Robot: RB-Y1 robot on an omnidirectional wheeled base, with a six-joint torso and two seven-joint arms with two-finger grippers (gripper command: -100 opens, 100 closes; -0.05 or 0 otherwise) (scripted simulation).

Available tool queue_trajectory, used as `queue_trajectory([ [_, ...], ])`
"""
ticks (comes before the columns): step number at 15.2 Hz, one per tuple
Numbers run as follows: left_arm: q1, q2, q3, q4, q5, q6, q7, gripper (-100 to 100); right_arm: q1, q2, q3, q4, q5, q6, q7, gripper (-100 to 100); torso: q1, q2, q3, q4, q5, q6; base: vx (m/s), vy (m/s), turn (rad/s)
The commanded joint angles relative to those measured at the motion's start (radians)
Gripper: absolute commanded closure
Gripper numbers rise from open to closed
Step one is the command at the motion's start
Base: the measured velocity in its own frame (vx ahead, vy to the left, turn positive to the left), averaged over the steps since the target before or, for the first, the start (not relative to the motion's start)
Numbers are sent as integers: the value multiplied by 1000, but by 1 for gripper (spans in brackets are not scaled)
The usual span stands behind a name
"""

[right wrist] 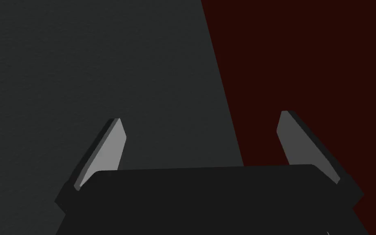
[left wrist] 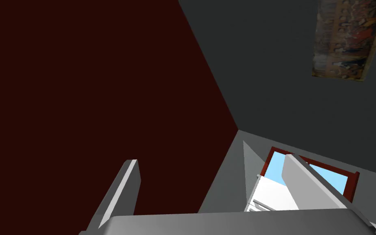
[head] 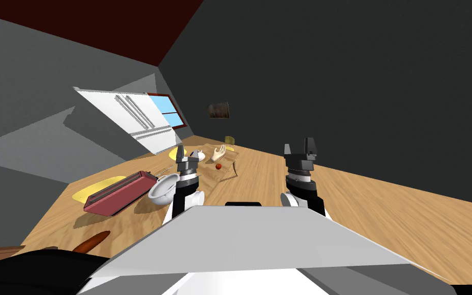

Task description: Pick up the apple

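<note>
On the board: apple lies free, both grippers spread

On the board (head: 228,173), near its middle, you have the small red apple (head: 218,166), and nothing grips it. Your left gripper (head: 180,152) hangs just beside the board, fingers spread and empty. Your right gripper (head: 299,148) is well apart from the board on its other side, fingers likewise spread. A bowl (head: 162,187) sits near the board, by the left arm.

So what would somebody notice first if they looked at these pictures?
Probably the long dark red box lying on the wooden table at my left, a white bowl right beside it. Next, the tiny red apple farther back on a brown board, and my left gripper and right gripper raised in front, both open and empty.
</note>
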Motion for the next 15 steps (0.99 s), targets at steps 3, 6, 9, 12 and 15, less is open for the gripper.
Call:
queue_trajectory([
  [3, 4, 77, 14, 1, 5, 34, -9, -100, 0, 0, 0, 0, 0, 0, 0, 0, 0, 0, 0, 0, 0, 0, 7, -4, 4],
  [6, 10, 138, 34, 4, 13, 84, -20, -100, 0, 0, 0, 0, 0, 0, 0, 0, 0, -1, -1, 0, 0, 0, 21, -16, 10],
  [9, 14, 164, 47, 7, 18, 115, -28, -100, 0, 0, 0, 0, 0, 0, 0, 0, -1, -2, -1, 0, 0, 0, 26, -18, 6],
  [12, 25, 210, 76, 14, 31, 181, -44, -100, 0, 0, 0, 0, 0, 0, 0, 0, -1, -2, -1, -1, 0, 0, 33, -24, 3],
  [15, 31, 229, 92, 19, 38, 231, -52, -100, 0, 0, 0, 0, 0, 0, 0, 0, -1, -3, -2, -1, 0, 0, 39, -25, 1],
])
